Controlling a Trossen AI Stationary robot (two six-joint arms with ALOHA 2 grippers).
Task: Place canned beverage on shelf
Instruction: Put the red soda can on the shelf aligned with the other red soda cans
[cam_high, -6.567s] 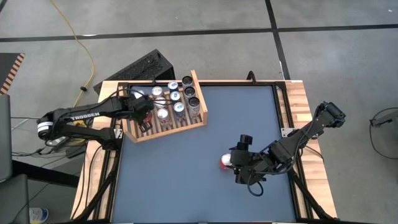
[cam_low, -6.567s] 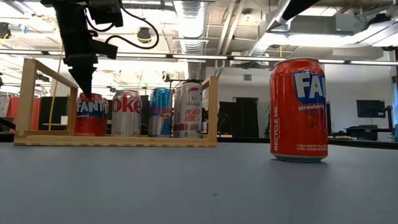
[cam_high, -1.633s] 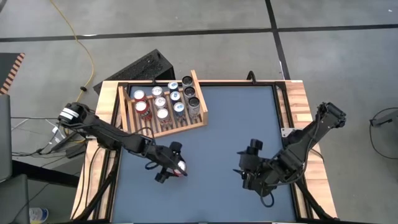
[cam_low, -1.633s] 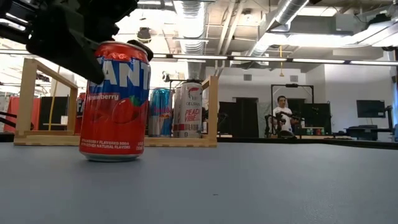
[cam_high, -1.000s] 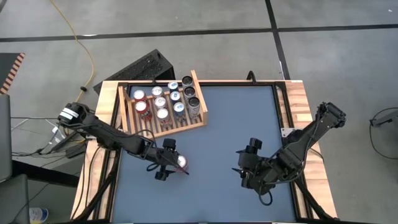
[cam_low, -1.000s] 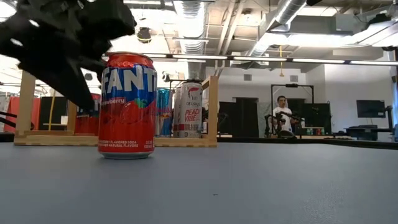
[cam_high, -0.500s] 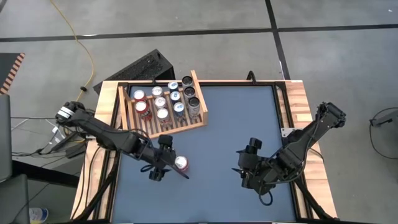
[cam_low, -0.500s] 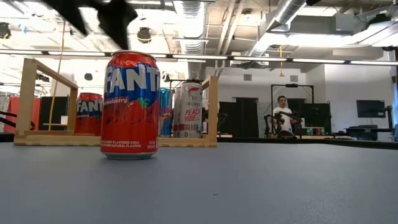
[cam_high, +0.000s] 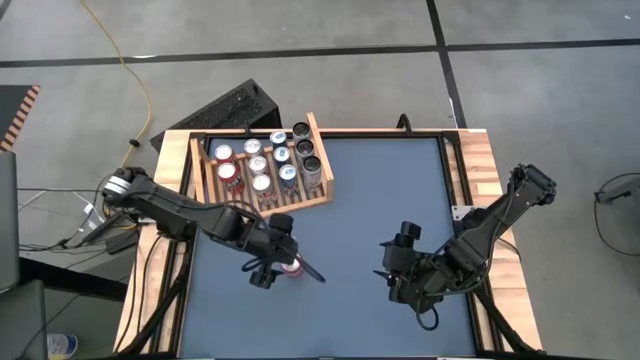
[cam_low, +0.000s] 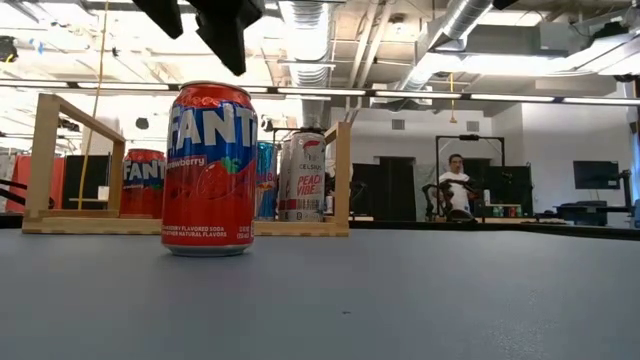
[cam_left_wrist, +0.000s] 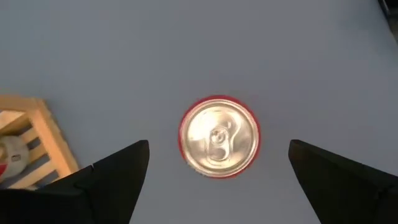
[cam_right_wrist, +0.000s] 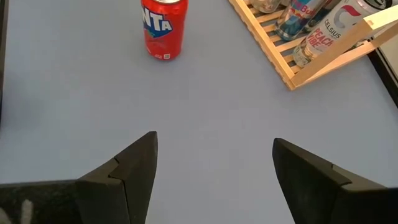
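Note:
A red Fanta can (cam_high: 292, 267) stands upright on its base on the blue-grey table, near its left-middle. My left gripper (cam_left_wrist: 219, 144) hangs open straight above it, pointing down, one finger on either side of the silver can top (cam_left_wrist: 219, 137). In the low view the fingers (cam_low: 232, 40) end just above the can (cam_low: 208, 170), clear of it. The light-wood shelf (cam_high: 272, 211) sits at the far left with several cans in it. My right gripper (cam_high: 392, 270) waits open at the right-middle.
A black ridged box (cam_high: 225, 105) lies on the floor beyond the shelf. Bare table (cam_high: 380, 180) stretches between the can, the shelf and the right arm. In the room behind, a person (cam_low: 455, 185) sits far off. Wooden rails (cam_high: 485, 170) edge the table.
My left gripper has moved from over the shelf to above the Fanta can and has tipped until its fingers point down over the can's top. The can stands on the table farther left than it was. The right arm has kept still.

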